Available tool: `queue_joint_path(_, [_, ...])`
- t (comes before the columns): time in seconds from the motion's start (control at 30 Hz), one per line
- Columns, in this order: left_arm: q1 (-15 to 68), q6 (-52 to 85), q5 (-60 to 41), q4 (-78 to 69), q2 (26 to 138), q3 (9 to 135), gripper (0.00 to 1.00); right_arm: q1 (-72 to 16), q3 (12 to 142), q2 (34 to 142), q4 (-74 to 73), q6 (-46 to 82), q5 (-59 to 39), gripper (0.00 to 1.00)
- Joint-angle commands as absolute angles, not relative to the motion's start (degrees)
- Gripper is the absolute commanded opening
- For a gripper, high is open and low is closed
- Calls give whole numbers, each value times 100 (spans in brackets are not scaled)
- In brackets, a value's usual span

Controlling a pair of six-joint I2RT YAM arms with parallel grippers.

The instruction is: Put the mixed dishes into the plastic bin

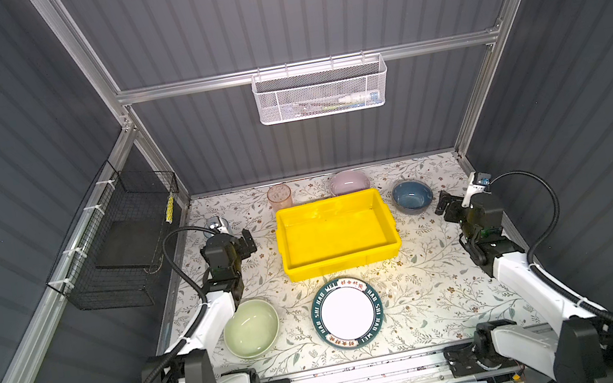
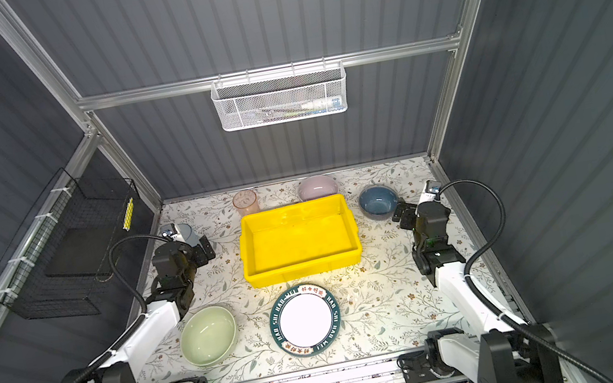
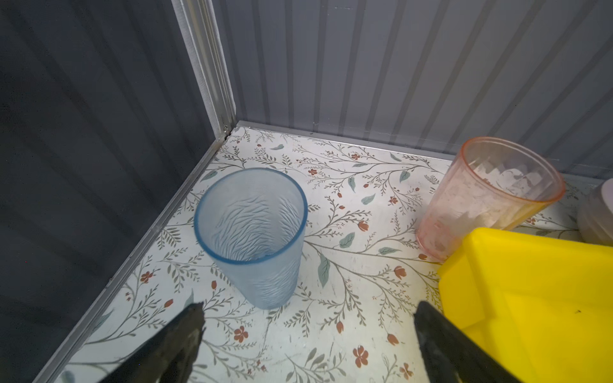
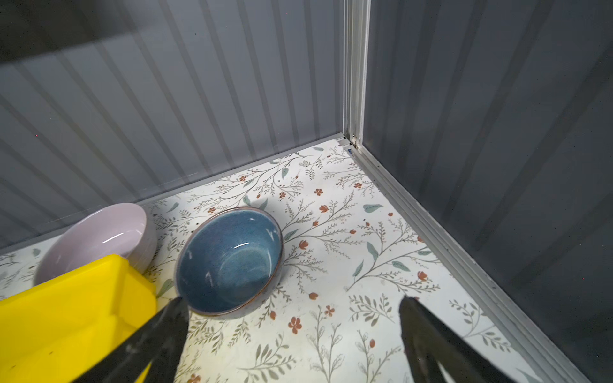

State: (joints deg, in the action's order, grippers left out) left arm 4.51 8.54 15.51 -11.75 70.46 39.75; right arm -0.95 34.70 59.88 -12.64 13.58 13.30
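1. The bin [image 1: 344, 264] [image 2: 303, 271] sits mid-bench, nearer the back edge, with its long sides running left to right. Every dish in view stands on the bench outside it.
2. The plate [image 1: 348, 312] [image 2: 306, 319] lies flat just in front of the bin, near the front edge.
3. The green bowl [image 1: 251, 328] [image 2: 208, 335] stands upright left of the plate, close beside the left arm.
4. The pink tumbler [image 1: 279, 197] [image 3: 487, 199] stands upright just behind the bin's back left corner. The bin's rim [image 3: 530, 298] hides part of its base in the left wrist view.
5. The lilac bowl [image 1: 348, 182] [image 4: 99, 235] sits at the back edge behind the bin's right half, partly hidden by the bin's corner [image 4: 66, 308]. Whether they touch I cannot tell.
6. The blue bowl [image 1: 411, 196] [image 4: 229, 262] stands just right of the bin's back right corner.
7. The blue tumbler [image 2: 185, 234] [image 3: 255, 238] stands upright near the back left corner, largely hidden behind the left wrist in both top views.
8. The left hand [image 1: 245, 244] [image 3: 308, 308] is spread wide and holds nothing. It faces the blue tumbler, with the bin's corner close beside one finger.
9. The right hand [image 1: 445, 203] [image 4: 293, 301] is also spread wide and empty, near the right edge. It faces the blue bowl, with one finger overlapping the bowl's rim in the wrist view.
10. A white basket [image 1: 321, 91] hangs on the back wall and a black basket [image 1: 116, 249] on the left wall, both off the bench [image 1: 440, 296].
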Motion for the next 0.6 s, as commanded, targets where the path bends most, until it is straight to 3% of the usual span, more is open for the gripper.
queue_joint_path(0.0, [466, 1346, 1303, 862, 6869, 4684, 100, -324, 3820, 5705, 119, 1684, 1167, 99])
queue_joint_path(0.13, [571, 1588, 228, 2349, 6808, 5436, 98, -642, 4278, 5494, 1210, 1823, 1060, 99])
queue_joint_path(0.33, [1074, 1623, -641, 4172, 6565, 6244, 97, -905, 4711, 5394, 2616, 1904, -375, 98])
queue_joint_path(0.57, [1664, 2135, -1606, 4994, 6171, 6174, 83, -1489, 4726, 5065, 3414, 2125, -1586, 92])
